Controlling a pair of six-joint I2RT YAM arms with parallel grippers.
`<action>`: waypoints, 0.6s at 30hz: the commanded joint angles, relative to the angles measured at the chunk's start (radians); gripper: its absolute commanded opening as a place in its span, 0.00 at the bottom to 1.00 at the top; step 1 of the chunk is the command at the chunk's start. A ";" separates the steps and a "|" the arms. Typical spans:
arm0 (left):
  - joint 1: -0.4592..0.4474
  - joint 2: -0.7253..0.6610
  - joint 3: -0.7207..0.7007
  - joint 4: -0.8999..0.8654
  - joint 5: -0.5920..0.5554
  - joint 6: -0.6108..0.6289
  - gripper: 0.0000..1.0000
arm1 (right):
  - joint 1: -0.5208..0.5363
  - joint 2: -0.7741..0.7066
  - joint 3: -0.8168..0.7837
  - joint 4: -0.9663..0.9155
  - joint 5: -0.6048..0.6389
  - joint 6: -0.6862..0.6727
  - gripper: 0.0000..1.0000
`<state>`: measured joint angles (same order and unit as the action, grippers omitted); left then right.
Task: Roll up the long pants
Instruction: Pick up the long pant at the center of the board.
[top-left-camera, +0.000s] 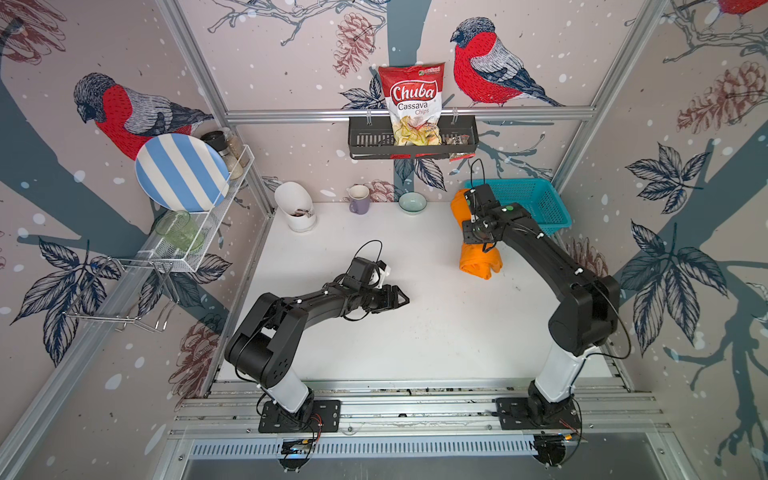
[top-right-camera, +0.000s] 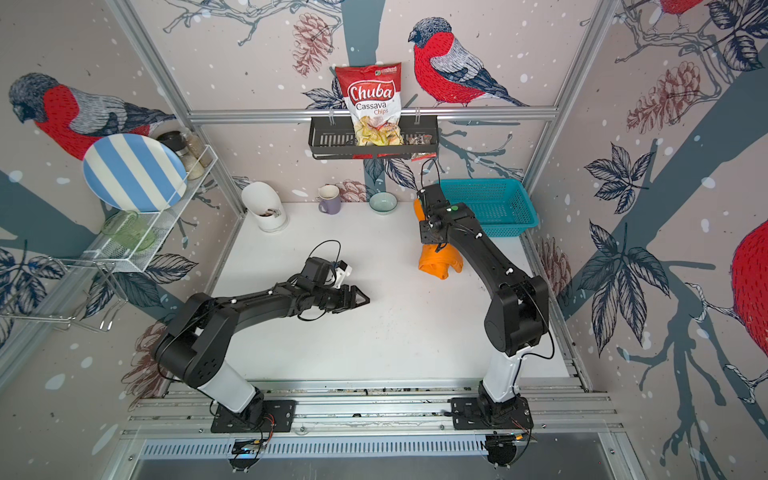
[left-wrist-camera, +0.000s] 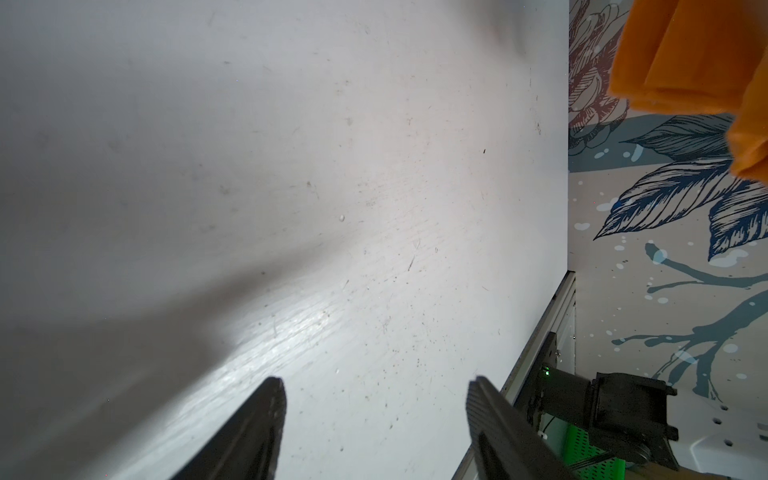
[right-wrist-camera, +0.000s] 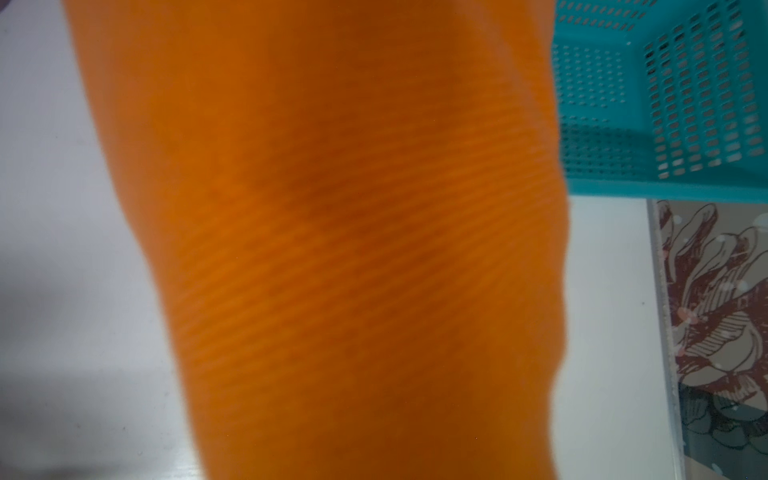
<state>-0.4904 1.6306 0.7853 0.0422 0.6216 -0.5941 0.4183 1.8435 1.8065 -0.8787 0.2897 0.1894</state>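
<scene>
Long pants (top-left-camera: 480, 262) just left of basket (top-left-camera: 540, 208)

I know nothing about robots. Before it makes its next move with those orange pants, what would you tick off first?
1. Long pants rolled into a bundle: ok.
2. Right gripper holding the roll: ok.
3. Left gripper open with nothing in it: ok.
4. Left gripper well apart from the roll: ok.
5. Roll's near end tidy: not ok, loose folds show.
6. Roll not caught on the teal basket beside it: cannot tell.
</scene>
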 joint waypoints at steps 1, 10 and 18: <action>0.003 0.007 -0.009 0.023 0.023 0.018 0.71 | -0.042 0.059 0.133 -0.015 0.004 -0.043 0.00; -0.001 0.008 -0.040 0.057 0.053 0.013 0.71 | -0.181 0.296 0.492 0.063 -0.255 -0.098 0.00; -0.032 0.000 -0.051 0.059 0.048 0.030 0.71 | -0.267 0.399 0.514 0.310 -0.335 -0.095 0.00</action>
<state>-0.5125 1.6379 0.7383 0.0719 0.6559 -0.5896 0.1719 2.2364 2.3344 -0.7948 -0.0055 0.1020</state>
